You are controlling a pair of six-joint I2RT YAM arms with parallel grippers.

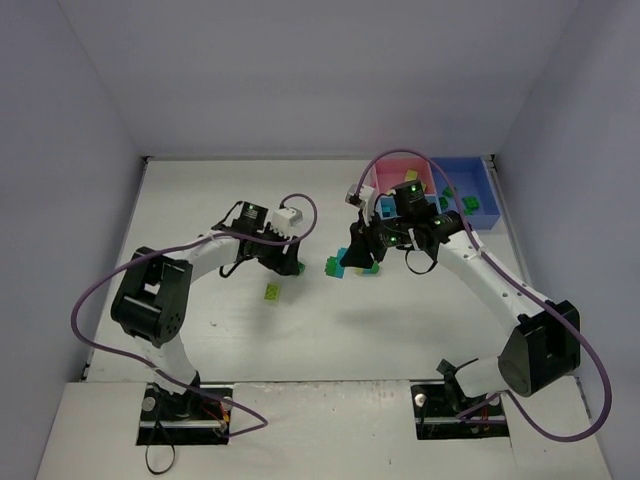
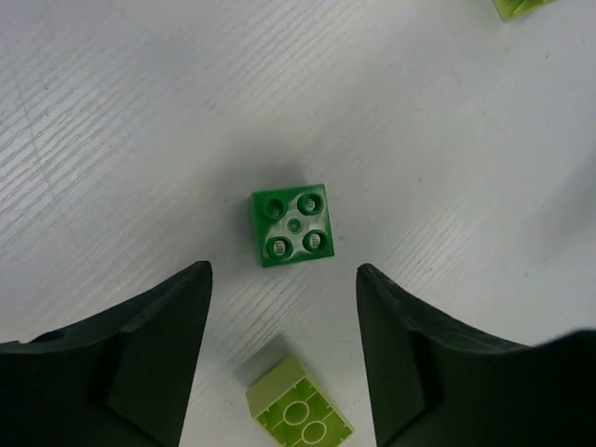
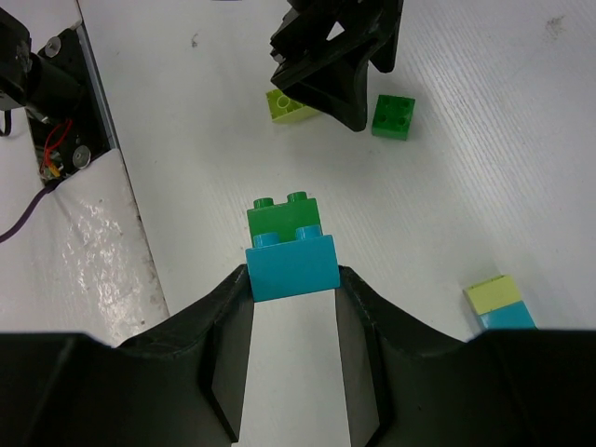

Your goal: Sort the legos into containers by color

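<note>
We're looking at the cyan-and-green stacked plastic piece (image 3: pixel 287 244) first: its long axis runs straight out from the right gripper (image 3: pixel 293 275), with the green brick at the far end and the studs pointing away from the wrist. The cyan brick lies crosswise between the two black fingers (image 3: pixel 223 354), and that gripper is clamped on it, well above the tabletop. Over on the left, the small green four-stud plastic brick (image 2: pixel 290 224) sits flat on the table, studs up and turned slightly askew. It is just past the tips of the left gripper (image 2: pixel 282 279), whose jaws stand apart with nothing between them. A yellow-green plastic brick (image 2: pixel 298 414) lies upside down below the gap between those fingers, showing its hollow underside. From above we see both arms bent in towards the middle of the table. The left elbow is raised near its base, and the right forearm reaches diagonally in front of the trays. A yellow-green-and-cyan two-colour piece (image 3: pixel 498 303) rests on the table to one side of the right gripper. At the far right corner sit the pink plastic tray (image 1: pixel 372 180) and the larger darker blue plastic tray (image 1: pixel 485 175), which has bricks inside, with a patch of light blue tray (image 1: pixel 387 208) showing behind the arm. The white wood-grain table (image 1: pixel 200 200) is boxed in by pale plain walls (image 1: pixel 300 70).
</note>
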